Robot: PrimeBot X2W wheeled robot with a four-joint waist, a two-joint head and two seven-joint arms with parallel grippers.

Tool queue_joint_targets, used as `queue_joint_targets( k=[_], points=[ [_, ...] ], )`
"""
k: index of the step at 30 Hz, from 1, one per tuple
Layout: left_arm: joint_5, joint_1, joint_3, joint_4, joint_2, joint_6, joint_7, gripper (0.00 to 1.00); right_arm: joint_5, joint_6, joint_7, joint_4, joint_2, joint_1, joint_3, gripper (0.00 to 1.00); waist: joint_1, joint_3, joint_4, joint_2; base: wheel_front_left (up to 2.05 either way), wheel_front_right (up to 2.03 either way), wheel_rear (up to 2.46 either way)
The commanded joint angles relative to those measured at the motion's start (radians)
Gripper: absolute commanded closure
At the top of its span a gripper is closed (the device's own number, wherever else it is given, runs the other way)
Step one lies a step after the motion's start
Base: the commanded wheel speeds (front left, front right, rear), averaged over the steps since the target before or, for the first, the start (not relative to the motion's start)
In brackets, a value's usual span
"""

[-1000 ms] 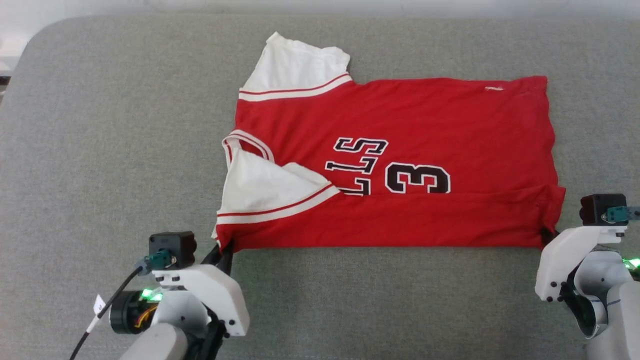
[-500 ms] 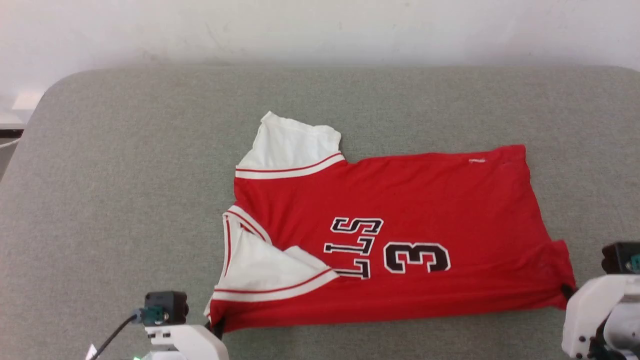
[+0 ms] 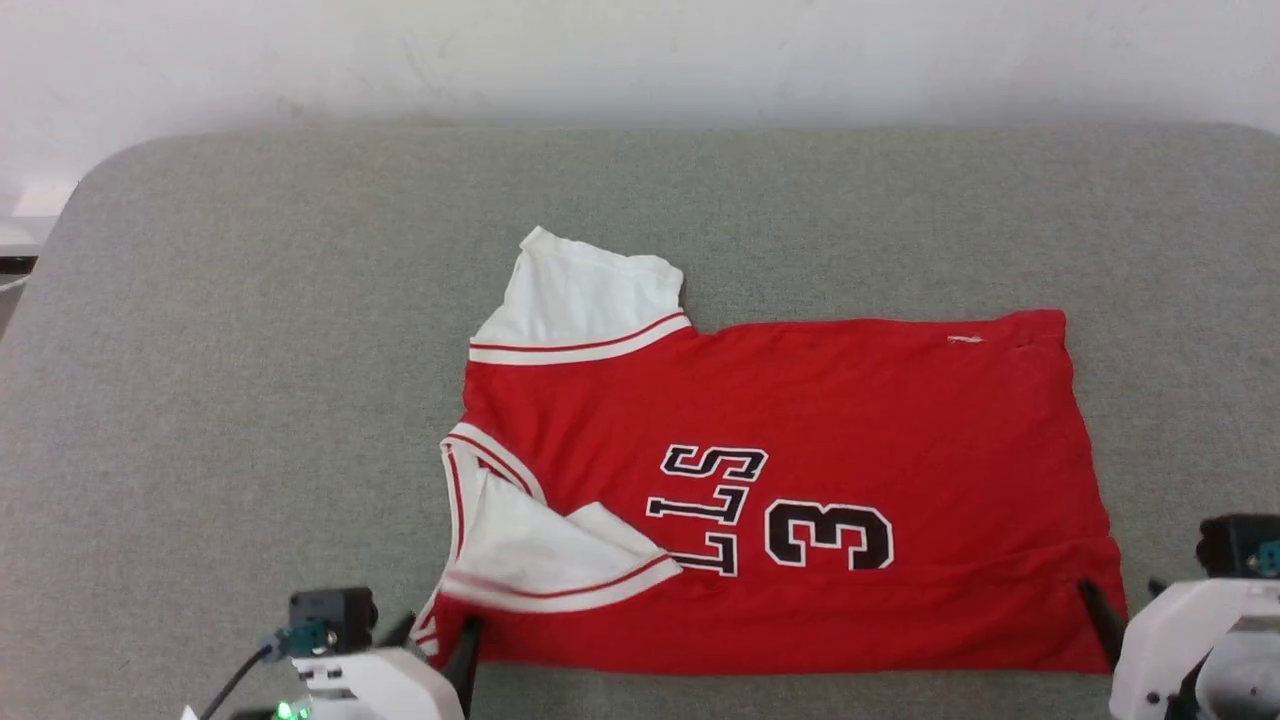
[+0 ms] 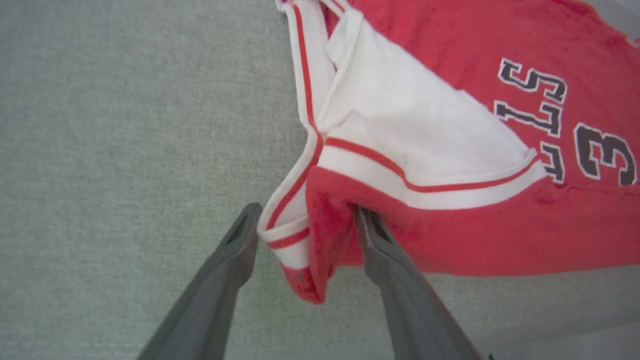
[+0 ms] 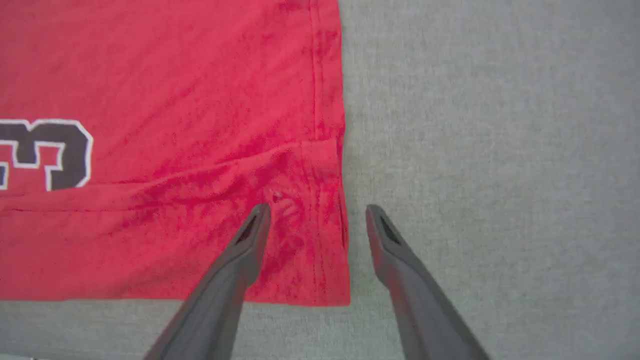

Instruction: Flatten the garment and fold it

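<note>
Lying part-folded on grey surface (image 3: 250, 350), red garment (image 3: 800, 420), left gripper (image 4: 307, 210) wide astride its lower-left corner, right gripper (image 5: 317, 210) wide astride lower-right hem.

A grey counter (image 3: 250, 350) with a woven texture spans the scene from left to right, and its far corners are rounded. Beyond its far edge rises a plain white wall (image 3: 640, 60), faintly scuffed. The light is soft and even, leaving only faint shadows on the grey surface.
</note>
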Motion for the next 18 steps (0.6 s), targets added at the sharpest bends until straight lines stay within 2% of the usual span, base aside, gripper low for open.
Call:
queue_joint_targets(
  k=[1,5,11,15,18],
  points=[
    [0.017,-0.027,0.013,0.0,-0.006,-0.008,-0.034,0.0,0.008,-0.002,-0.031,-0.014,-0.005,-0.025,0.005,0.0,0.0,-0.007,-0.001,0.0,0.0,0.0,0.0],
    [0.04,-0.067,0.055,-0.024,-0.028,-0.036,-0.182,0.0,0.007,-0.002,-0.175,-0.079,-0.016,-0.065,0.025,0.0,0.0,-0.015,-0.006,0.0,0.0,0.0,0.0],
    [0.133,-0.171,0.066,-0.066,0.0,-0.1,-0.327,0.0,-0.02,-0.002,-0.39,-0.185,-0.003,-0.112,0.054,0.0,0.0,0.038,-0.042,0.0,0.0,0.0,0.0],
    [0.17,-0.271,0.067,-0.053,0.037,-0.123,-0.298,0.0,-0.043,-0.002,-0.462,-0.219,0.012,-0.135,0.084,0.0,0.0,0.105,-0.086,0.0,0.0,0.0,0.0],
    [0.185,-0.37,0.062,-0.034,0.065,-0.13,-0.212,0.0,-0.05,-0.002,-0.482,-0.23,0.032,-0.157,0.1,0.0,0.0,0.166,-0.129,0.0,0.0,0.0,0.0]
  ],
)
